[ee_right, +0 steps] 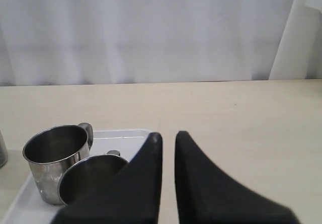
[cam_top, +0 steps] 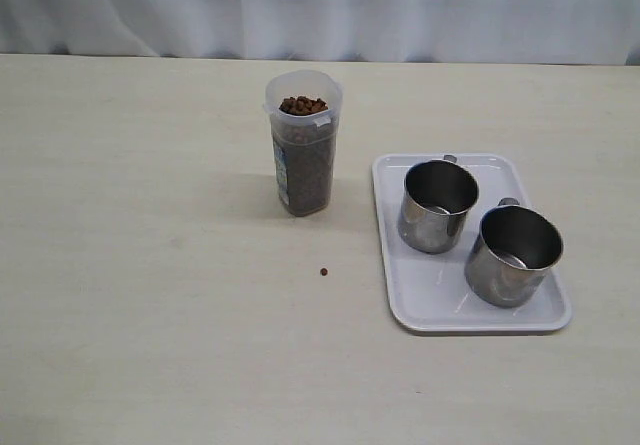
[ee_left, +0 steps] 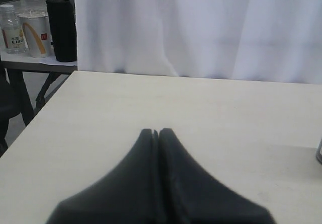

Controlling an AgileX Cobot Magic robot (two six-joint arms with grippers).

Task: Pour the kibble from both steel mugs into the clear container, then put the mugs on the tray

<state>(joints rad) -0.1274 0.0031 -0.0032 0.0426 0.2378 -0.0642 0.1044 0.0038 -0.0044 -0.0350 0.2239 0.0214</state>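
Observation:
The clear container [cam_top: 303, 145] stands upright near the table's middle, filled with kibble [cam_top: 303, 106] almost to its rim. Both steel mugs [cam_top: 437, 205] [cam_top: 513, 255] stand upright and empty on the white tray [cam_top: 430, 305] to its right. Neither arm shows in the exterior view. My left gripper [ee_left: 157, 131] is shut with nothing in it, above bare table. My right gripper [ee_right: 168, 134] is shut but for a narrow slit and holds nothing. It hovers close to the tray [ee_right: 126, 136], with the two mugs [ee_right: 53, 158] [ee_right: 93, 176] just beside it.
One stray pellet [cam_top: 324, 272] lies on the table in front of the container. A white curtain [cam_top: 320, 5] hangs behind the far edge. Beyond the table's corner stands a side table with a bottle [ee_left: 11, 32], a paper cup [ee_left: 36, 32] and a black flask [ee_left: 62, 30].

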